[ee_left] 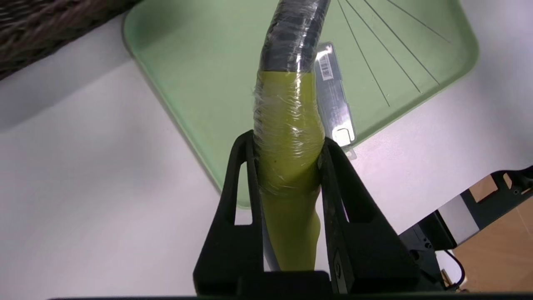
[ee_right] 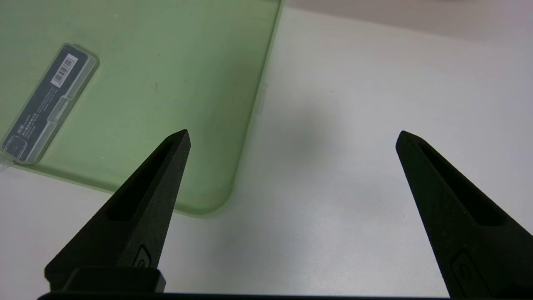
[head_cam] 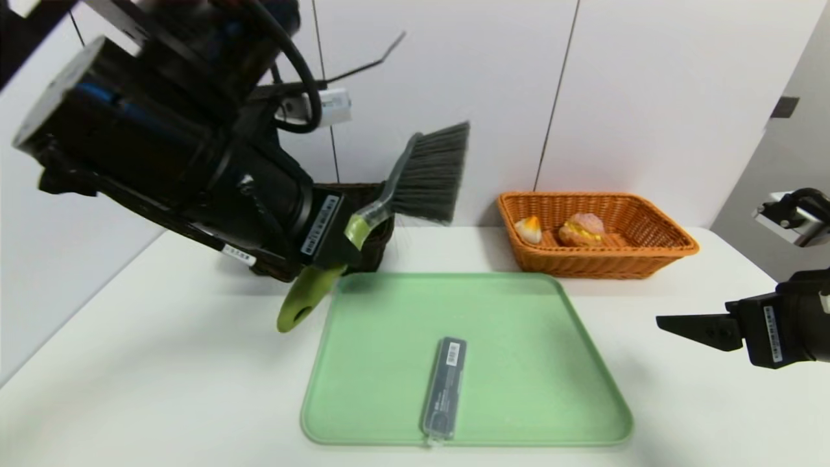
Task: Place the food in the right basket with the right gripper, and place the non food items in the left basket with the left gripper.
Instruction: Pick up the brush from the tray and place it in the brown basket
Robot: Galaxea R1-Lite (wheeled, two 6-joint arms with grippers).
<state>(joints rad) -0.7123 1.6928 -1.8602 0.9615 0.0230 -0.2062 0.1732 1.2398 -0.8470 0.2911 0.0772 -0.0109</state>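
Over the white counter [head_cam: 214, 389], the green tray [head_cam: 519, 363] spreads widest, its right side well apart from the right gripper [ee_right: 293, 133], which hangs beyond it with fingers spread and nothing between them. Behind the tray stands the orange basket [head_cam: 603, 266], longer side to side, holding the cream puff [head_cam: 581, 229] and the pale bun [head_cam: 529, 229]. The dark brown basket [head_cam: 373, 250] sits back on the left, partly hidden by the left arm. In front of it, the left gripper [ee_left: 288, 141] has its fingers clenched on the brush's green handle, the brush [head_cam: 428, 172] slanting, bristles up and rightward. The slim grey case [head_cam: 445, 389] lies lengthwise front to back on the tray, reaching its near rim, a barcode label at its far end.
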